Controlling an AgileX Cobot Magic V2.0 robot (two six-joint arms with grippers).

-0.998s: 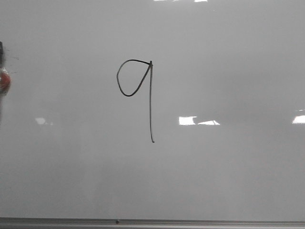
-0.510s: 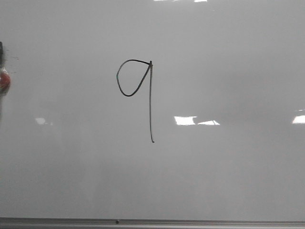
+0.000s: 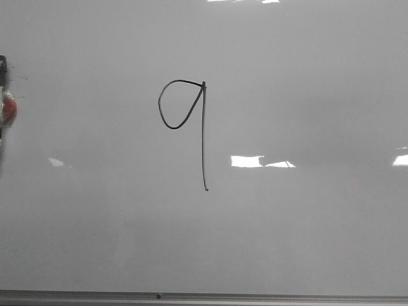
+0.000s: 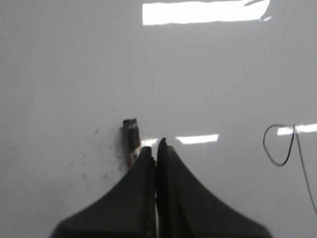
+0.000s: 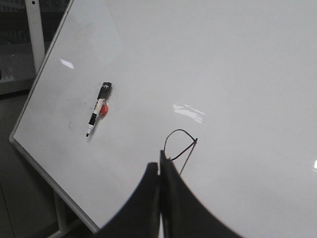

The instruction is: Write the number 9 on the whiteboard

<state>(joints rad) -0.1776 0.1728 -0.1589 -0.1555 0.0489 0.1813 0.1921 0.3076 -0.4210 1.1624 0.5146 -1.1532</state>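
Black ink, front view: the number 9 (image 3: 191,127) stands drawn a little left of the whiteboard's (image 3: 306,229) middle, a teardrop loop on the left joined at its top to a long upright stem; the grey frame (image 3: 255,297) runs along the bottom, and a marker (image 3: 5,108) with a red spot shows partly at the far left edge. No gripper appears.

Left wrist view: the left gripper (image 4: 156,148) has its dark fingers pressed together with nothing between them; the marker (image 4: 131,136) lies on the board just beyond the tips, and the 9 (image 4: 287,148) sits well off to the side.

Right wrist view: the right gripper (image 5: 160,166) is likewise closed and empty; the 9 (image 5: 179,148) lies just past its tips, stem pointing back toward them, while the marker (image 5: 98,115) rests well apart, its long axis roughly parallel to the stem.

Judgement: the figure looks complete; the left arm is nearer the marker, the right nearer the digit.
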